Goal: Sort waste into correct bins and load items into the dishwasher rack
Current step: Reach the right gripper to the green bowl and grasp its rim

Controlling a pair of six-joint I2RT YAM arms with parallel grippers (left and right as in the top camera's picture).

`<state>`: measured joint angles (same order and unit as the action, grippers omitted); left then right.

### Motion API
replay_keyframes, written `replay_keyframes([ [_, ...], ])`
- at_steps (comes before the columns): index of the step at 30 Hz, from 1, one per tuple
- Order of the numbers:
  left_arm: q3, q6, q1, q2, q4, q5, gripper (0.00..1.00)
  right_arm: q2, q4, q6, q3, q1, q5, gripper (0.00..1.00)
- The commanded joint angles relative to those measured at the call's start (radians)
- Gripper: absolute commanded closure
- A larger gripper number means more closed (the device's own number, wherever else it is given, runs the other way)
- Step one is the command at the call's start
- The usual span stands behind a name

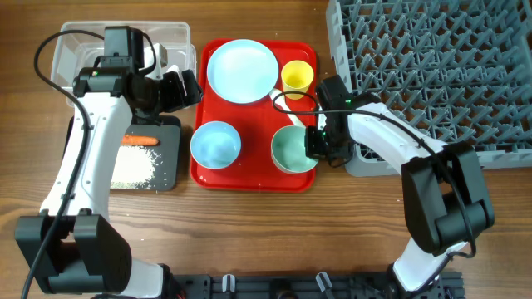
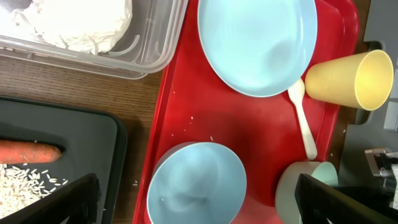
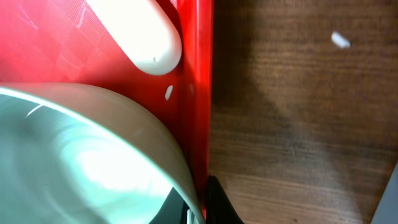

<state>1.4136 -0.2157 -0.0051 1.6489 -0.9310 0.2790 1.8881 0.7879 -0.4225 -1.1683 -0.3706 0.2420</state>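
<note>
R jaws: astride green bowl (image 3: 74, 155) rim on its rack side, one tip just outside by tray (image 3: 196, 93) lip; clamped or not, we can't tell. Bowl upright on tray, near-R corner; rack (image 1: 432, 75) just beyond, to R. R arm (image 1: 391, 137) folded low, wrist down. L jaws wide, empty, over tray's L edge, so farther off. We judge R arm takes bowl.

Dishwasher rack (image 1: 432, 75) blocks right; table (image 1: 274, 241) front open.

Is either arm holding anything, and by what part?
The right gripper seems to pinch the pale green bowl by its rim, at the edge of the red tray; left gripper holds nothing.
</note>
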Motion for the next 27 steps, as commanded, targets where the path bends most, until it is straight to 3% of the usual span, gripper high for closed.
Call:
replay_keyframes([
  [1,0.006,-0.002,0.003,-0.017,0.000,0.012,0.00,-0.014,0.059,-0.003,-0.025,-0.001,-0.112,0.93],
  [4,0.006,-0.002,0.003,-0.017,0.000,0.012,0.00,-0.030,0.070,-0.003,-0.026,-0.001,-0.123,0.96],
  [6,0.006,-0.002,0.003,-0.017,-0.001,0.012,0.00,-0.030,0.070,-0.003,-0.026,-0.001,-0.124,0.75],
  [7,0.006,-0.002,0.003,-0.017,0.000,0.012,0.00,-0.029,0.071,-0.003,-0.026,0.000,-0.132,0.73],
  [10,0.006,-0.002,0.003,-0.017,0.000,0.012,0.00,-0.030,0.078,-0.003,-0.026,0.003,-0.138,0.75],
  [12,0.006,-0.002,0.003,-0.016,0.000,0.012,0.00,-0.030,0.076,-0.003,-0.026,0.003,-0.138,0.83],
  [18,0.006,-0.002,0.003,-0.016,0.000,0.012,0.00,-0.030,0.126,0.001,-0.103,0.006,-0.142,0.83],
  [21,0.006,-0.002,0.003,-0.016,0.000,0.012,0.00,-0.030,0.170,0.001,-0.143,0.006,-0.172,0.78],
  [25,0.006,-0.002,0.003,-0.016,0.000,0.012,0.00,-0.030,0.174,-0.003,-0.145,0.002,-0.163,0.94],
  [27,0.006,-0.002,0.003,-0.016,0.000,0.012,0.00,-0.029,0.173,-0.007,-0.145,-0.003,-0.160,0.91],
])
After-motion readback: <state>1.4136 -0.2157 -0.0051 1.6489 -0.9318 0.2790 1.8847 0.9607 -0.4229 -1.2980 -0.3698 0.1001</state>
